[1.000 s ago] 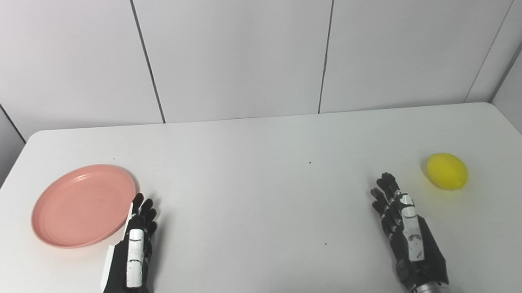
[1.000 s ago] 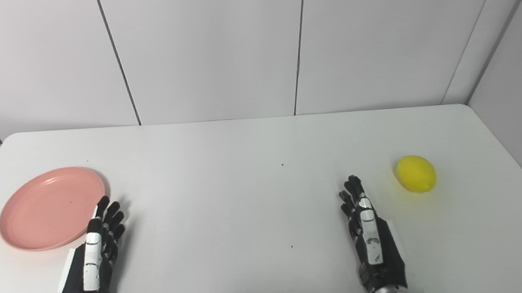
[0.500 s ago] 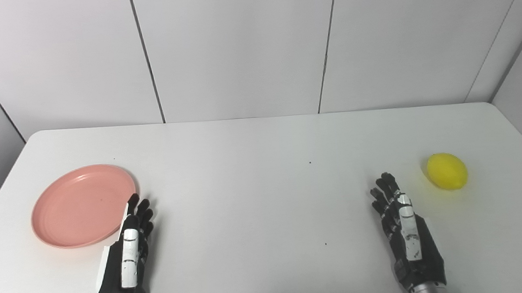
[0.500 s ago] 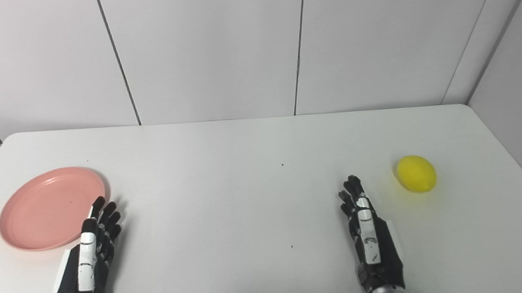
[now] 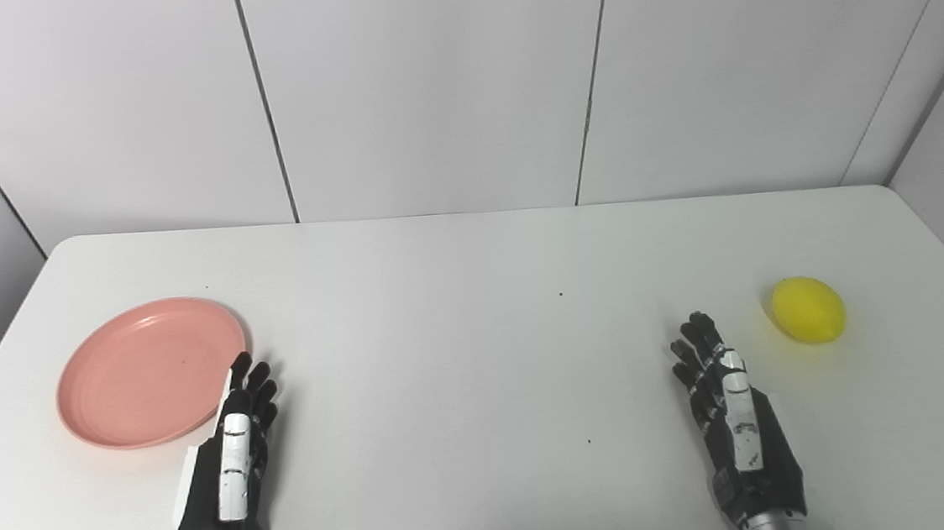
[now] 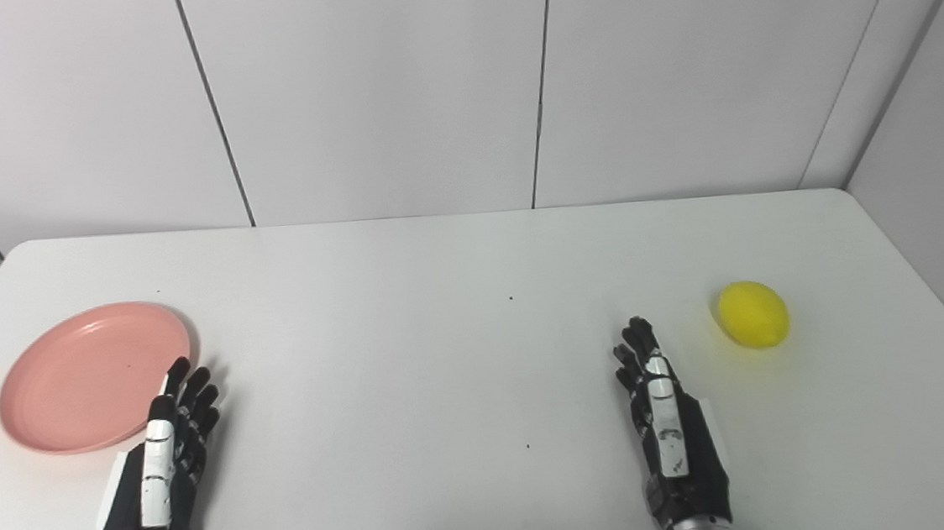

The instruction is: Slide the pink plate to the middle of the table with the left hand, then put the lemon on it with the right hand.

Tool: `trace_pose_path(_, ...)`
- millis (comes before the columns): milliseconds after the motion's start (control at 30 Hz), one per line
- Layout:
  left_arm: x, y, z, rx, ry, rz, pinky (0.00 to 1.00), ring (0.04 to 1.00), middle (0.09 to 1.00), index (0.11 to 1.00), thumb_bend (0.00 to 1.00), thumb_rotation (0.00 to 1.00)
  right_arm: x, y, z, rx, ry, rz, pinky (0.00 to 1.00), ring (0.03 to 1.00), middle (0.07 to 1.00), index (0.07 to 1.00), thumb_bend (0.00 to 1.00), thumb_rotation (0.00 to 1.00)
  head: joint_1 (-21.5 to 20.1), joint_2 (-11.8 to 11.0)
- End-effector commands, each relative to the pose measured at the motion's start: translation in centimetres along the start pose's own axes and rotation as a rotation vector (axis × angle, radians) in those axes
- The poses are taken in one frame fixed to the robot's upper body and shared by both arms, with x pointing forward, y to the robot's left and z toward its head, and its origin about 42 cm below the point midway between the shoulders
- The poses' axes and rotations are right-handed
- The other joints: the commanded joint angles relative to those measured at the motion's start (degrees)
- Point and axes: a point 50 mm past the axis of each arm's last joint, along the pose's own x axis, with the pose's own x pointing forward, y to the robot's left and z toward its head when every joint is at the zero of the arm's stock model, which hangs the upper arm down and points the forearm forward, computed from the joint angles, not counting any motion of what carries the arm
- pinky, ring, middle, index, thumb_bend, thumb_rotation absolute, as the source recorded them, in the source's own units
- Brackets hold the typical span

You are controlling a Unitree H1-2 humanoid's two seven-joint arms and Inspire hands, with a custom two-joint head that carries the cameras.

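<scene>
Pink plate point(image 5: 150, 372) sits flat on the white tabletop point(image 5: 473, 282), well over on my left side, round and shallow with a raised rim, nothing on it. My left robot hand point(image 5: 227, 474) lies just beside its near right edge, palm facing inward, fingers stretched forward and slightly spread, grasping nothing. The fingertips point(image 5: 255, 375) reach up alongside the plate's rim; from these views I cannot tell whether they touch it or only overlap it in the picture. The white cover of that hand's thumb faces up, and its wrist comes in from the bottom edge.

Far across on my right lies the lemon point(image 5: 809, 309), bright yellow, resting on its side on the tabletop near the right edge, with a faint shadow under it. My right robot hand point(image 5: 738, 429) rests ahead of the bottom edge, palm facing inward, fingers extended and released, holding nothing. Its fingertips point toward the far wall and stand near the lemon but clearly apart from it, to the lemon's left and a little closer to me.

Between the two hands the middle of the tabletop shows only a couple of tiny dark specks point(image 5: 560, 294). Behind the tabletop stands a pale panelled wall point(image 5: 425, 92) with thin dark seams.
</scene>
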Motion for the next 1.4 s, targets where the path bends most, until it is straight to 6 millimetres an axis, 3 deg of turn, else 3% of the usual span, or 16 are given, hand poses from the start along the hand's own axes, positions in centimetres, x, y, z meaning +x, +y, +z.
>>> trace_pose_path(0,-1.63,0.99,-0.18,0.036,0.014,-0.005,1.00,0.980,0.981,1.000,0.57,1.00,-0.14,-0.09,-0.37,0.006,0.033,0.004,0.98,0.948,0.957,0.946,0.76,0.96,0.1,-0.1)
trace_pose_path(1367,-1.72,0.46,-0.16,0.040,0.011,-0.013,1.00,0.981,0.977,1.000,0.58,1.00,-0.25,-0.55,-0.27,0.012,0.038,0.003,1.00,0.952,0.966,0.957,0.76,0.96,1.0,-0.1)
